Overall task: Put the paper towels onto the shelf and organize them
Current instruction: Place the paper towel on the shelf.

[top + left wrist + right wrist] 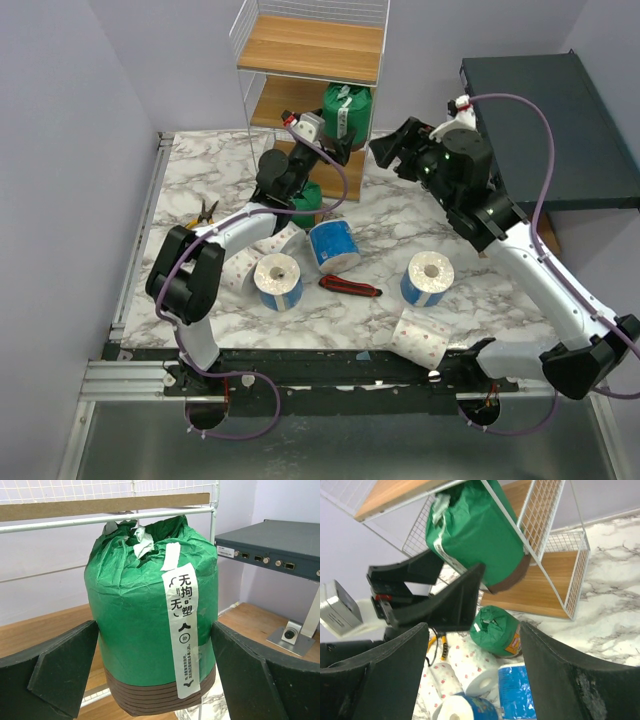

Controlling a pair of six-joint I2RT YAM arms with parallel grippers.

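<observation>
The shelf (312, 48) stands at the back, a white wire rack with wooden tiers. My left gripper (335, 132) (155, 630) is shut on a green-wrapped paper towel roll (347, 106) (145, 610), fingers pressed on both its sides. It holds the roll tilted at the front edge of the middle tier (540, 592). A second green roll (306, 200) (497, 630) lies on the table by the shelf's foot. Blue rolls (333, 246) (278, 282) (428, 278) and white dotted rolls (421, 338) (241, 268) lie on the marble. My right gripper (385, 148) (472, 630) hovers open and empty right of the shelf.
A red-and-black utility knife (350, 287) lies between the blue rolls. Yellow-handled pliers (205, 213) sit at the left, behind the left arm. A dark slab (545, 120) fills the right back corner. Grey walls close in on the left and behind.
</observation>
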